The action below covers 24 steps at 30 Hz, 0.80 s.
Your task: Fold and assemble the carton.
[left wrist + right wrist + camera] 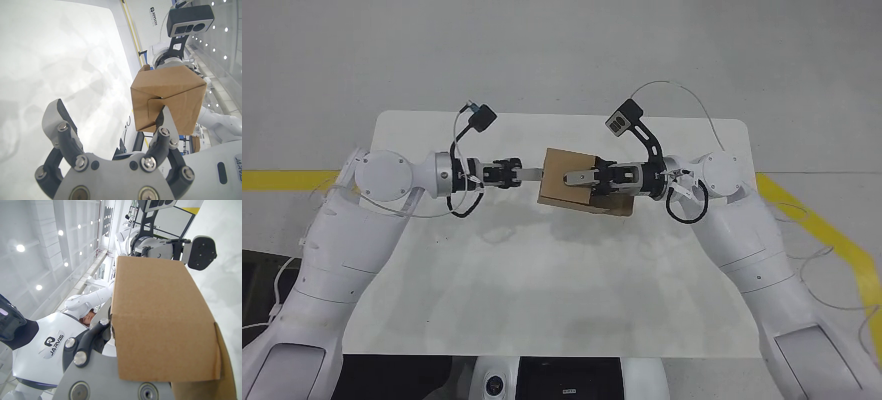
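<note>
The brown carton is hanging over the far half of the white table, between the 2 arms. The right gripper is pinching it from the open end. The top view is showing 1 finger lying along the upper panel. The right wrist view is showing a finger pressing against an outer wall, with the other finger hidden behind cardboard. A loose flap is sticking out at that end. The left gripper is standing spread wide at the opposite end. Its wrist view is revealing what the overhead camera is not: the closed end's tucked flaps, with 1 fingertip touching their seam and the other pad hanging free over the table. The right wrist view is catching that free pad's black face beyond the carton's far edge.
</note>
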Motion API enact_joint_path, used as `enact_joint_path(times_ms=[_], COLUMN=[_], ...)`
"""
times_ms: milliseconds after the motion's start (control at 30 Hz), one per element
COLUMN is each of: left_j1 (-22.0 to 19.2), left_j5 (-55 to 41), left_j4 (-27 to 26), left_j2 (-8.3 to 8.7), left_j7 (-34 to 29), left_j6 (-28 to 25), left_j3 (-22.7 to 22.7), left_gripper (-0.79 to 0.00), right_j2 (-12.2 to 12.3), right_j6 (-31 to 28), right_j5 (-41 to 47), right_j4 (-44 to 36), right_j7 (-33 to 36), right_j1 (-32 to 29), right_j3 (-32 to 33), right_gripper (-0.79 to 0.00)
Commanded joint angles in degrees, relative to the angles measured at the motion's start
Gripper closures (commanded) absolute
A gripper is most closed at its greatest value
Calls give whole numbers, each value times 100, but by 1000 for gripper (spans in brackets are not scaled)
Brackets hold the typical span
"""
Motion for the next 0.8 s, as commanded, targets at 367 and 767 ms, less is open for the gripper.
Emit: enact_joint_path(times_ms=[367, 767], left_j1=[-55, -172], left_j5=[-482, -407], left_j4=[168, 80], left_j2=[-62, -117], left_j7=[-95, -47], left_j6=[-104, -108], left_j3=[113, 277], left_gripper=[-785, -785], right_j2=[-55, -73], right_j6=[-61, -79], right_j5=[191, 240], right_j4=[75, 113], right_j7=[84, 133], right_j1=[33, 19], right_j3=[-21, 34], right_gripper=[0, 0])
